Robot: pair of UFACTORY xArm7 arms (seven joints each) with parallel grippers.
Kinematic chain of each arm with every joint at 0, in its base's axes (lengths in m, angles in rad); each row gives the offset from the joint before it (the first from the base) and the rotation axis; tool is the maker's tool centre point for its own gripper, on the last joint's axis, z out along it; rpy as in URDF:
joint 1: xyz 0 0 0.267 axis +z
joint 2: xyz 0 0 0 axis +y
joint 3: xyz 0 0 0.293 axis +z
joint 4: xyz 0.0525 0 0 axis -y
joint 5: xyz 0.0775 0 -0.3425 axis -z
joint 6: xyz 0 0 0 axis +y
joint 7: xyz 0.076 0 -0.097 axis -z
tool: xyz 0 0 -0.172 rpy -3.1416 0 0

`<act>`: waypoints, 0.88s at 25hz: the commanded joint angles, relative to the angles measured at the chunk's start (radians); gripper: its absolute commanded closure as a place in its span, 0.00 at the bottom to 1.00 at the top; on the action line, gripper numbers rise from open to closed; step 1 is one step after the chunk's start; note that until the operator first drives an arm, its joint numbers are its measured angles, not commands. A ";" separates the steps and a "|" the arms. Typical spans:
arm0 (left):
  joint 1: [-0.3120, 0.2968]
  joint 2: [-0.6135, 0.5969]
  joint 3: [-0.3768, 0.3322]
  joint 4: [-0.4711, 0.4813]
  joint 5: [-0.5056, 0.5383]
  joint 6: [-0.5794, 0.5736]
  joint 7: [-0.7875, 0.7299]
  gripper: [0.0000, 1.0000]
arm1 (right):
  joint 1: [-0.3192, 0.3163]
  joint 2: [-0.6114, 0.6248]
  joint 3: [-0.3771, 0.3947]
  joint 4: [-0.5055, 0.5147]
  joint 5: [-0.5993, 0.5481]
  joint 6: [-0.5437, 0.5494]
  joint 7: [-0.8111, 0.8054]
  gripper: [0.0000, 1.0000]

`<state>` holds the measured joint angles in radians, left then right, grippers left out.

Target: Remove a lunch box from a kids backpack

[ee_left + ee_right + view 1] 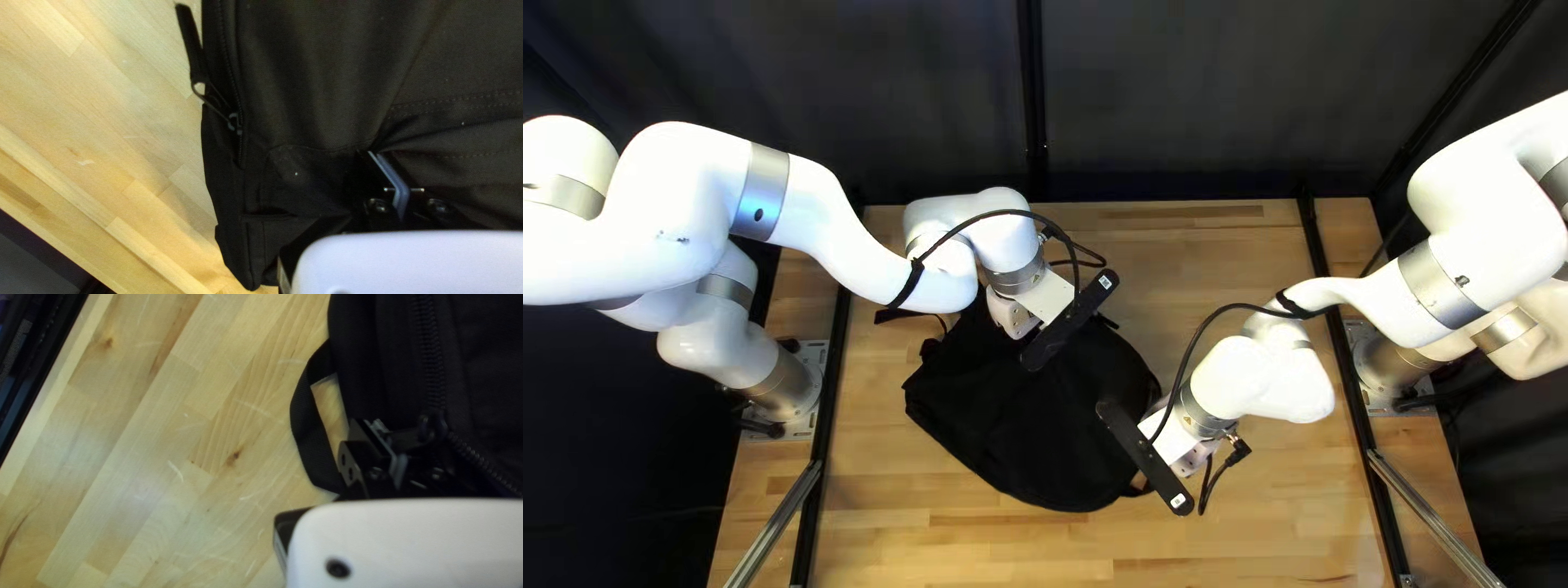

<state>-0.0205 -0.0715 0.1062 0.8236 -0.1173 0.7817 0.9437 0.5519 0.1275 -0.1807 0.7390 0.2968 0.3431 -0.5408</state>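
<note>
The black backpack lies flat on the table, and no lunch box shows. My left gripper is over its far part, mostly hidden by its mount. In the left wrist view, folds of the backpack run to my left gripper, shut on the cloth. My right gripper is low at the backpack's near right edge. In the right wrist view my right gripper is shut on what looks like a zipper pull, beside the slider on the backpack; the black parts are hard to separate.
A zipper pull hangs over the backpack's edge, away from my left fingers. A strap loop curves out beside my right gripper. Wooden table surrounds the backpack, with dark rails along its sides.
</note>
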 commanded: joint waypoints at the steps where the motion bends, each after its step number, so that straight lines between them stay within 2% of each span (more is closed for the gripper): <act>1: 0.000 -0.002 0.001 0.000 -0.004 0.003 0.004 0.00 | -0.003 0.007 0.004 0.015 0.010 0.009 -0.014 0.91; 2: 0.000 -0.004 0.000 0.000 -0.004 0.004 0.003 0.00 | -0.002 0.004 0.003 0.017 0.005 0.015 -0.012 0.81; 3: -0.001 -0.012 -0.002 -0.002 -0.002 0.011 -0.001 0.00 | 0.000 -0.005 0.001 0.016 -0.006 0.024 -0.004 0.00; 5: -0.004 -0.037 -0.009 -0.008 0.011 0.028 -0.024 0.00 | 0.006 -0.024 -0.004 0.013 -0.036 0.043 0.019 0.00; 8: -0.008 -0.087 -0.027 -0.029 0.037 0.051 -0.069 0.00 | 0.013 -0.085 -0.007 0.006 -0.143 0.113 0.107 0.00; 14: -0.021 -0.196 -0.088 -0.065 0.086 0.107 -0.188 0.00 | -0.011 -0.237 0.012 -0.047 -0.309 0.261 0.224 0.00; 17: -0.029 -0.221 -0.117 -0.062 0.101 0.129 -0.237 0.00 | -0.024 -0.280 0.015 -0.059 -0.357 0.312 0.246 0.00; 22: -0.063 -0.264 -0.215 -0.047 0.127 0.156 -0.375 0.00 | -0.061 -0.330 -0.015 -0.100 -0.411 0.329 0.204 0.00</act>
<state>-0.0647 -0.3179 -0.0612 0.7664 -0.0031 0.9252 0.6307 0.5100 -0.1839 -0.1782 0.6572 -0.0909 0.6704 -0.3128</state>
